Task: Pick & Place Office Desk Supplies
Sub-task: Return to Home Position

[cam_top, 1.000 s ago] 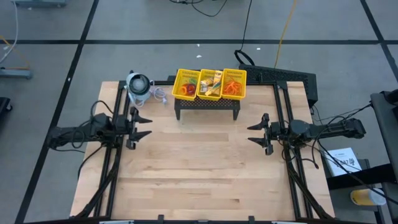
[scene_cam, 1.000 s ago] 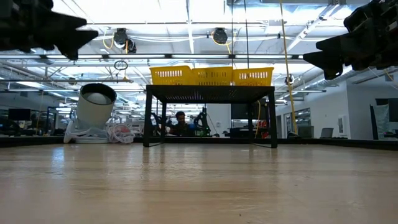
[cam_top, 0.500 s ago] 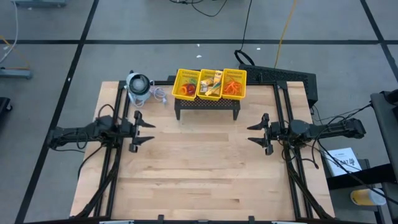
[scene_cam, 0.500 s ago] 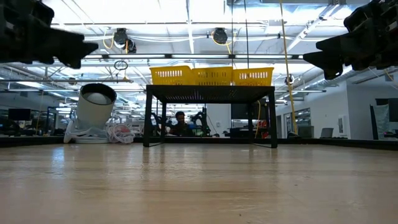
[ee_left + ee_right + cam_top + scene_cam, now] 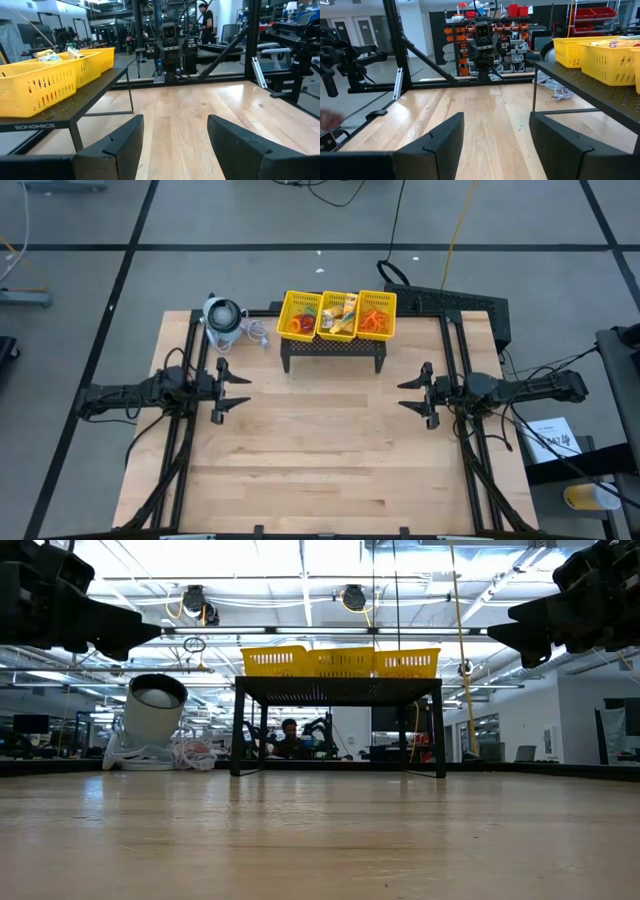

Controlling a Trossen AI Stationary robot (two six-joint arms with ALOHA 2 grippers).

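Office desk supplies [image 5: 340,315] in baskets [image 5: 289,296], row crosswise, left pincer [image 5: 243,391], right pincer [image 5: 401,395] spread

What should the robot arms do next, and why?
Probably just draw the left gripper back to its rest pose and stop. It and the right gripper both hang open and hold nothing. The supplies lie in the yellow baskets on the shelf, and I see nothing on the table to pick up.

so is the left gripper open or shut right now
Open. In the left wrist view the left gripper shows a wide gap between its two fingers, with nothing held.
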